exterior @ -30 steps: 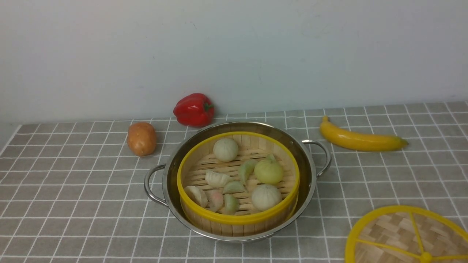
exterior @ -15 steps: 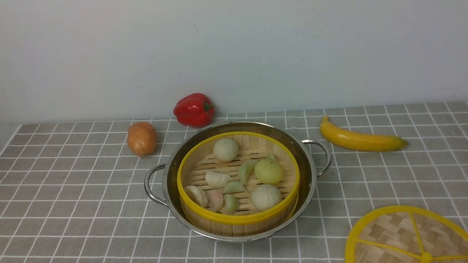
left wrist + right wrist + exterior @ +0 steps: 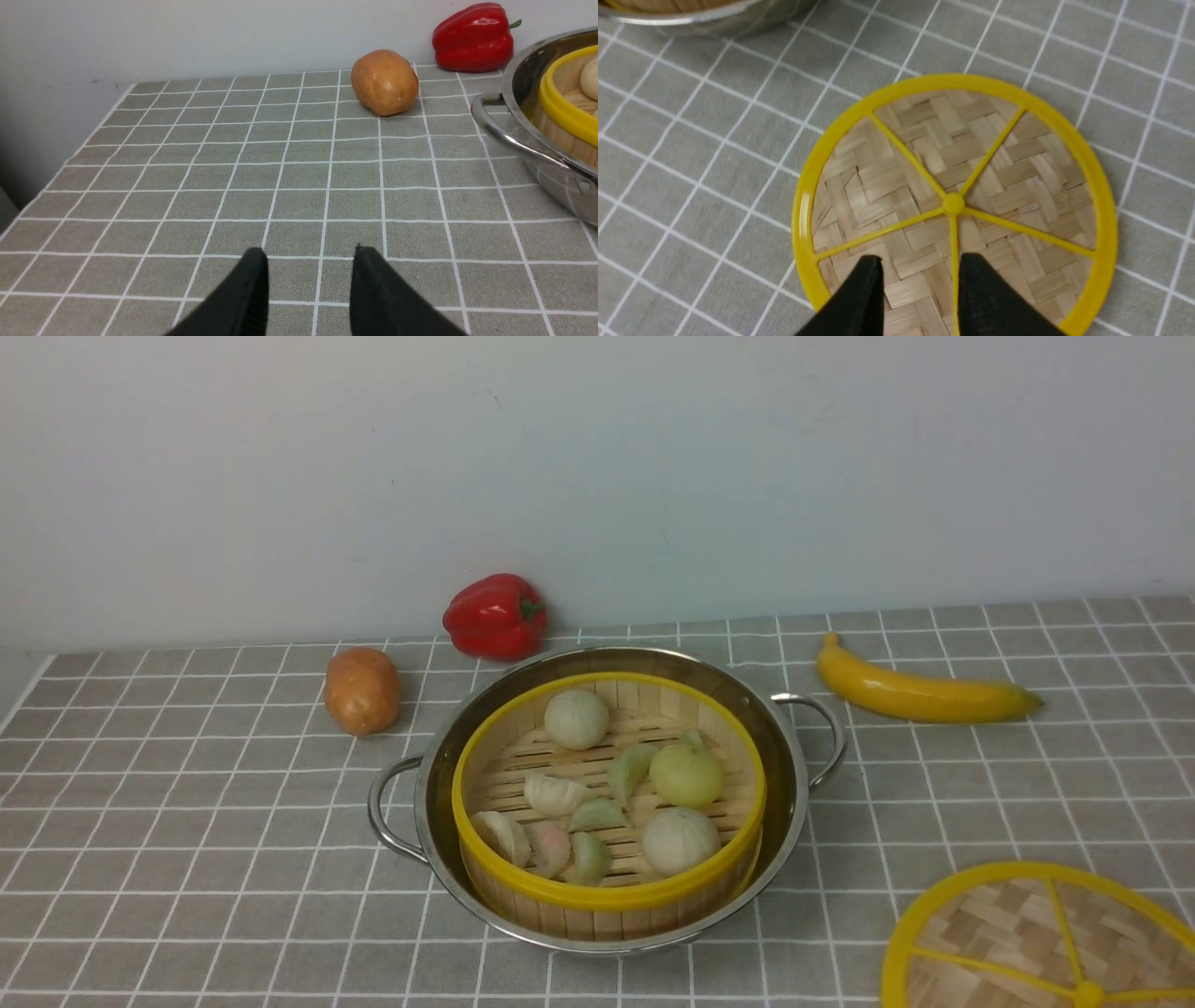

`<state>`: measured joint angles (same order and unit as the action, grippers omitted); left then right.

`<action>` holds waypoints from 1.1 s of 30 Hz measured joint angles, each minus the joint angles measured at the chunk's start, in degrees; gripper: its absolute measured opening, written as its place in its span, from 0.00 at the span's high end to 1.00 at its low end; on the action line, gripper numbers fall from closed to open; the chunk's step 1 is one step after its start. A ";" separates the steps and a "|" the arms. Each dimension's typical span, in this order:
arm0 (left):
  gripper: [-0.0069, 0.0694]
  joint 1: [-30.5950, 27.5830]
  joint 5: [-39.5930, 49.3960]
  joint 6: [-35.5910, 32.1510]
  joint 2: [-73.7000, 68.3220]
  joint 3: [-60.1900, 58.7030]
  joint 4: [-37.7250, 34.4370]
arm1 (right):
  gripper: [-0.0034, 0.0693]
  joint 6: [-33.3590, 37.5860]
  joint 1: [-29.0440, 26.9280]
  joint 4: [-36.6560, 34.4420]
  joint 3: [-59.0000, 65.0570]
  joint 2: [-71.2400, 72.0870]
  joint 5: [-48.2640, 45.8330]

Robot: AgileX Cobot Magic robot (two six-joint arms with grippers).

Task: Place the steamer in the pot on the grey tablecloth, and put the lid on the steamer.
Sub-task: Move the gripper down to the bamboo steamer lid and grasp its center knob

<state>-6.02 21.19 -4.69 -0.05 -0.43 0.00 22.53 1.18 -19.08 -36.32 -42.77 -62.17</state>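
The steamer [image 3: 607, 894], a bamboo basket with a yellow rim and pale buns and dumplings inside, sits in the steel pot [image 3: 431, 784] at the middle of the grey tablecloth [image 3: 187, 821]. The lid [image 3: 1008, 924], a woven disc with yellow rim and spokes, lies flat on the cloth at the near right. Neither gripper shows in the front view. In the left wrist view, my left gripper [image 3: 310, 254] hangs open over bare cloth, to the left of the pot [image 3: 514, 135]. My right gripper [image 3: 920, 261] is open above the lid [image 3: 896, 186], short of its centre knob [image 3: 953, 204], holding nothing.
A potato [image 3: 361, 690] and a red pepper [image 3: 495, 616] stand behind the pot on the left. A banana [image 3: 920, 694] lies at the back right. A pale wall closes the far side, and the cloth ends at the left edge [image 3: 56, 172].
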 joint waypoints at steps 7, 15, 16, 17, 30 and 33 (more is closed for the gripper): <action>0.59 0.00 0.00 0.00 0.00 0.00 0.00 | 0.62 -4.35 7.98 5.53 -0.11 -14.14 5.21; 0.59 0.00 0.00 0.00 0.00 0.00 0.00 | 0.62 -12.84 10.21 12.09 -0.73 -25.85 11.78; 0.59 0.00 0.00 0.00 0.00 0.00 0.00 | 0.62 -13.34 10.21 12.14 -1.64 -27.43 12.15; 0.59 0.00 0.00 0.00 0.00 0.00 0.00 | 0.62 -13.62 10.21 12.20 -2.91 -29.18 12.58; 0.59 0.00 0.00 0.00 0.00 0.00 0.00 | 0.62 -14.92 10.21 12.77 -7.34 -38.89 8.03; 0.59 0.00 0.00 0.00 0.00 0.00 0.00 | 0.62 -15.20 10.21 12.84 -7.34 -39.14 8.14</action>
<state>-6.02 21.19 -4.69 -0.05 -0.43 0.00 7.33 11.40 -6.24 -43.66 -81.91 -54.03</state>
